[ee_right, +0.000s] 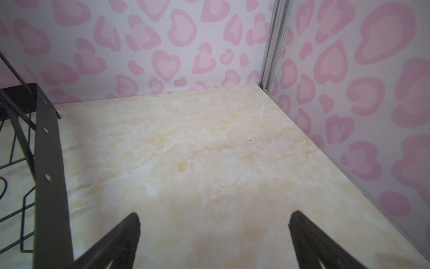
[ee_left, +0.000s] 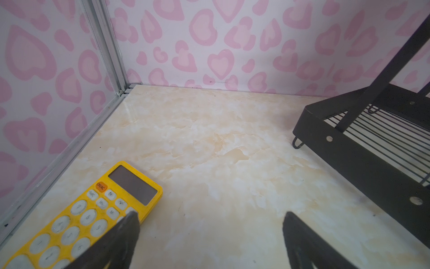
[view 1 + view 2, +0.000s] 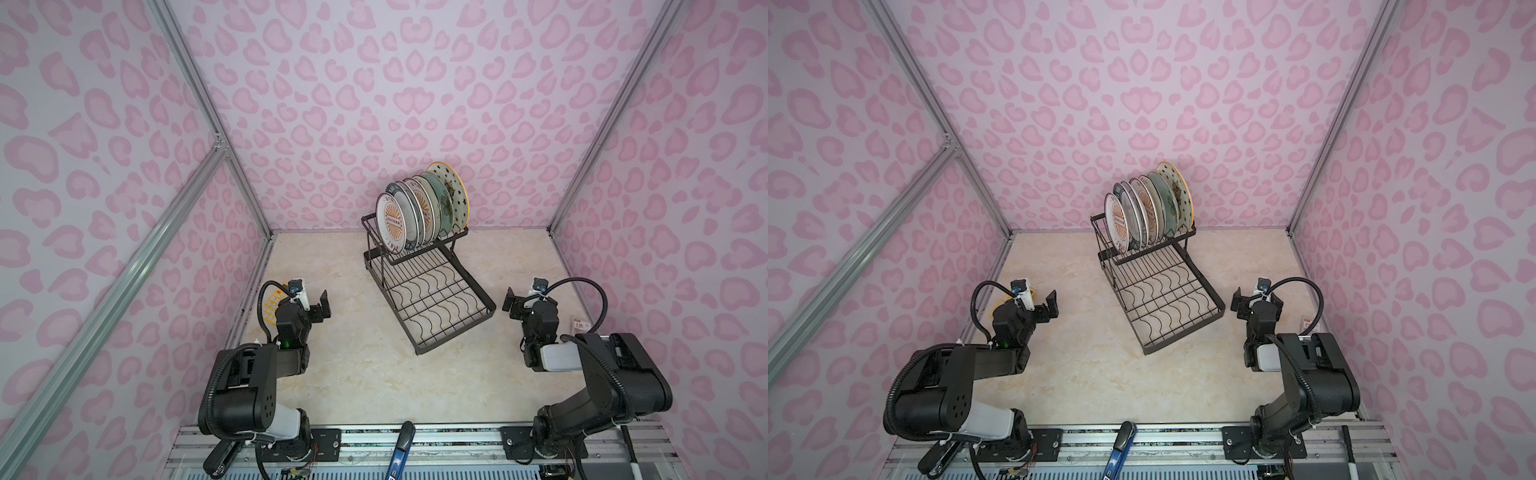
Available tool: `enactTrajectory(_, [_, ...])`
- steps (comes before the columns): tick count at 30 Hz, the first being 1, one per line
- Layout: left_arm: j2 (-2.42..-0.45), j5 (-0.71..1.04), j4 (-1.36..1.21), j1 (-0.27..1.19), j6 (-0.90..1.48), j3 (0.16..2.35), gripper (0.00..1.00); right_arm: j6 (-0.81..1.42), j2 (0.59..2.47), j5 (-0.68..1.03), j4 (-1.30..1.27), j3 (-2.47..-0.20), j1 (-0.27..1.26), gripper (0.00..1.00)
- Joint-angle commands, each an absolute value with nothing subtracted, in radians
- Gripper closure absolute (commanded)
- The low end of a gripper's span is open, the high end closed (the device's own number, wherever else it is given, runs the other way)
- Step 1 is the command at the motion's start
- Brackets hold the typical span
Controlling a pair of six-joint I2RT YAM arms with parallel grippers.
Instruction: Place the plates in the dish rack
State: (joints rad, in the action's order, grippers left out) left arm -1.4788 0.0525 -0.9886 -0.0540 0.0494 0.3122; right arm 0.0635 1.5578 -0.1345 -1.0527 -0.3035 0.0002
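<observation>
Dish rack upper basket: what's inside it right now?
Plates stand on edge in a row in the dish rack raised basket, an orange sunburst one in front and a starred one at the back. They overlap, so the exact count is hidden.

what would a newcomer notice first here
The row of patterned plates standing on edge in the raised tier of the black dish rack, at the back middle of the table. Then the pink heart walls all around, and a yellow calculator by the left wall.
</observation>
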Motion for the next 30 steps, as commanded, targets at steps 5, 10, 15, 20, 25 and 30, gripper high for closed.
enactTrajectory(5, [-1.478, 0.048, -1.000, -0.053, 0.043, 0.323, 0.02, 0.052, 1.565, -0.162, -1.109, -0.294, 0.004, 0.01])
enactTrajectory(10, [-1.479, 0.047, -1.001, -0.053, 0.043, 0.323, 0.02, 0.053, 1.564, -0.161, -1.100, -0.295, 0.005, 0.01])
enactTrajectory(15, [-1.478, 0.046, -1.000, -0.053, 0.043, 0.324, 0.02, 0.052, 1.564, -0.163, -1.101, -0.295, 0.005, 0.01])
enactTrajectory(20, [-1.478, 0.046, -1.001, -0.052, 0.043, 0.323, 0.02, 0.052, 1.565, -0.163, -1.102, -0.295, 0.004, 0.01])
enactTrajectory(25, [-1.479, 0.046, -0.996, -0.053, 0.041, 0.328, 0.02, 0.051, 1.565, -0.163, -1.103, -0.295, 0.004, 0.01])
enactTrajectory(30, [-1.479, 0.046, -0.999, -0.052, 0.041, 0.324, 0.02, 0.052, 1.564, -0.163, -1.103, -0.295, 0.005, 0.01])
